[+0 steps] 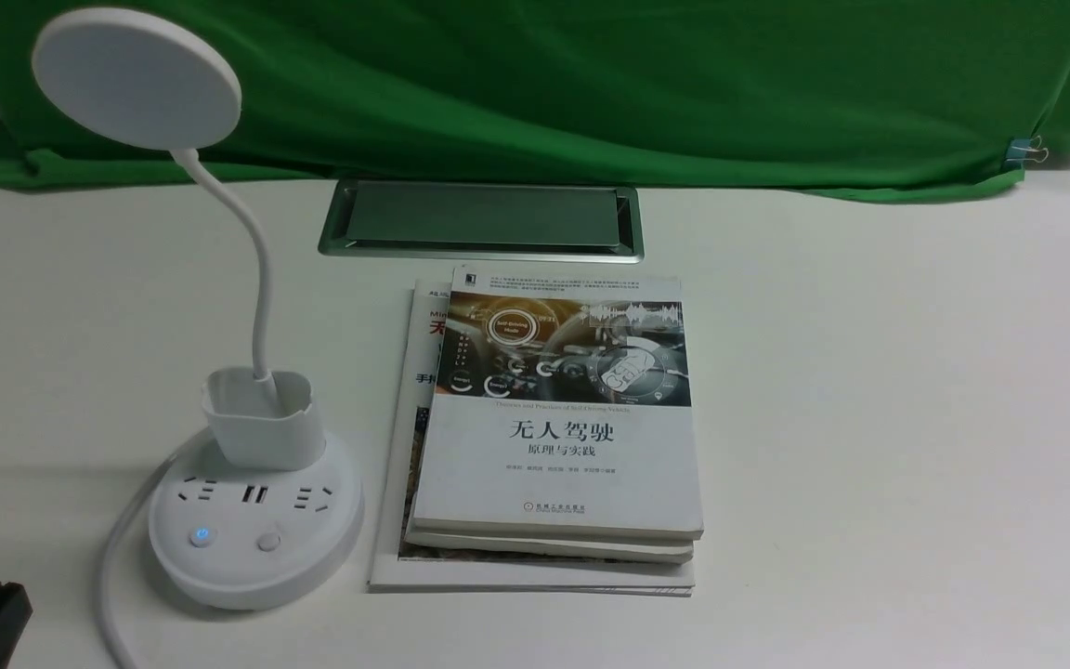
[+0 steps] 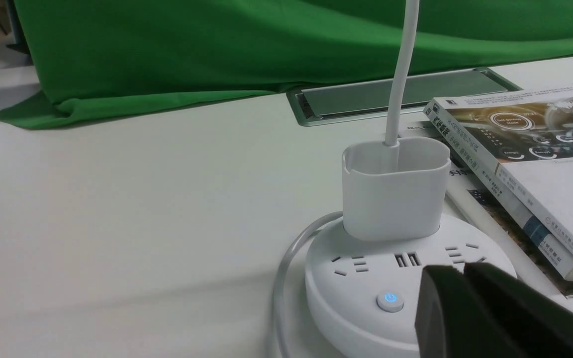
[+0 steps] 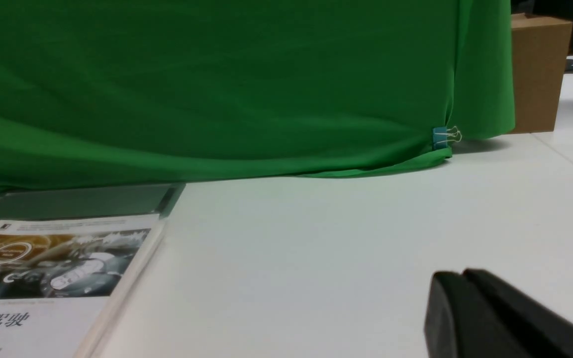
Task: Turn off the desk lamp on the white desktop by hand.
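One white cup holder [image 2: 391, 199] of lamp [image 2: 400, 84] ahead of left claw [image 2: 443, 266], lamp neck standing inside, both claws' fingers together, right claw [image 3: 453, 272] apart from books [image 3: 43, 278]

The round white lamp base [image 1: 256, 530] has open matte white desktop [image 1: 869, 418] in front of it and on its left. Its 2 buttons face up, uncovered. Above and behind them stand 1 white plastic cup holder [image 1: 266, 427] and 1 thin bendable white neck [image 1: 261, 269]. The stacked paperback books [image 1: 554, 465] lie near, on the base's right.
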